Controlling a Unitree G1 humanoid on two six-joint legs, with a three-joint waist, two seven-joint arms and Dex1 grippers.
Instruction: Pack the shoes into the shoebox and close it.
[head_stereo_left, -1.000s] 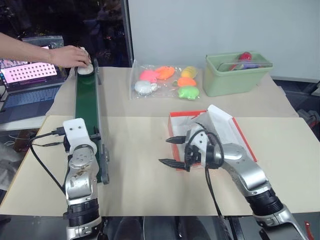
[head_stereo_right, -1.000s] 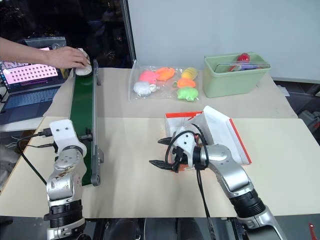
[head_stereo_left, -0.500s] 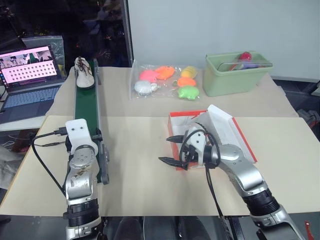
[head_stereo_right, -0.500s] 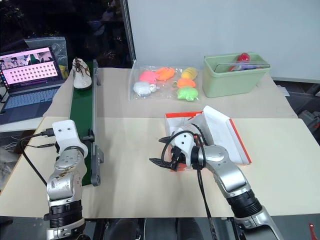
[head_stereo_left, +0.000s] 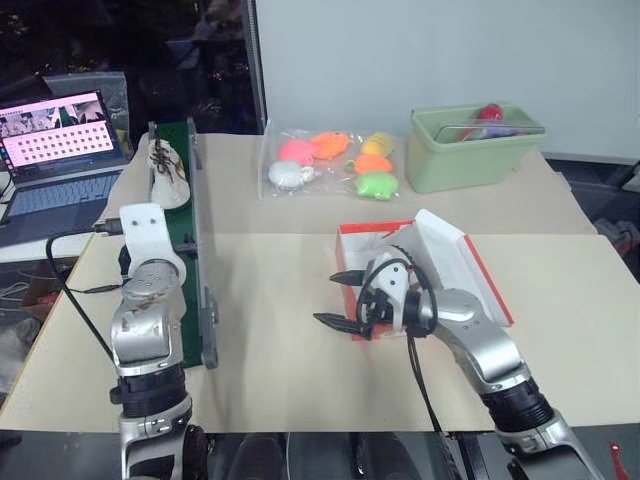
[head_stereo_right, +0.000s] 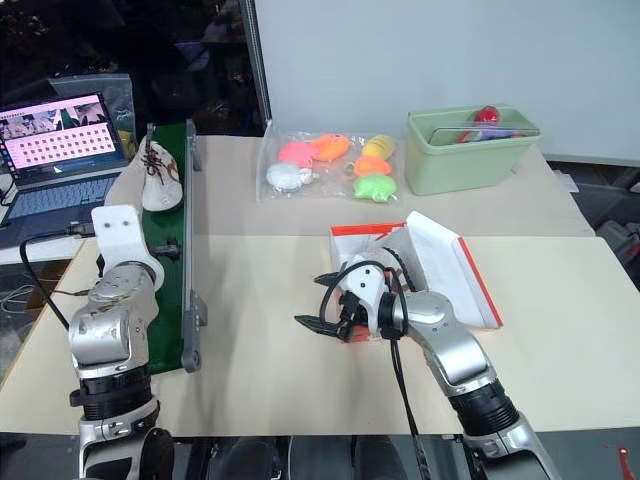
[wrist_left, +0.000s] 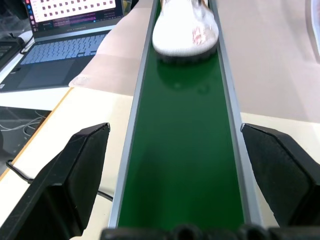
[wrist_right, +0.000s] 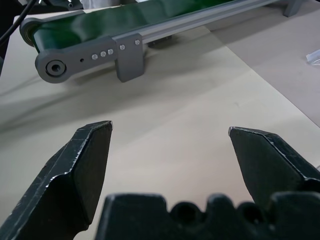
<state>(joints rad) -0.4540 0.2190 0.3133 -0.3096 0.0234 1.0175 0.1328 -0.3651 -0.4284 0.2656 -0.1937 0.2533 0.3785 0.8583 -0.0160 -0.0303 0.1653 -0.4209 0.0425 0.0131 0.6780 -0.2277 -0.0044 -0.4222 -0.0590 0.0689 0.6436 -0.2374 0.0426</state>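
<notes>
A white shoe (head_stereo_left: 167, 176) with dark laces lies on the green conveyor belt (head_stereo_left: 188, 290), toward its far half, toe pointing down the belt toward the robot; the left wrist view shows its pale rounded toe (wrist_left: 185, 35) resting between the belt's grey side rails. The left gripper (wrist_left: 180, 175) hovers above the near part of the belt, fingers spread wide to either side of the green strip and holding nothing. The red shoebox (head_stereo_left: 425, 265) sits open on the tan table (head_stereo_left: 270, 350) in front of the robot's right side, its white-lined lid tilted up toward the right. The right gripper (head_stereo_left: 338, 298) hangs just beside the box's near left corner, pointing toward the belt, its two black fingers (wrist_right: 85, 165) wide apart and empty over bare tabletop. Farther back lie bright soft toys (head_stereo_left: 335, 162) in clear plastic, a light-green bin (head_stereo_left: 470, 150) to their right, and an open laptop (head_stereo_left: 60, 150) beyond the belt's left side
</notes>
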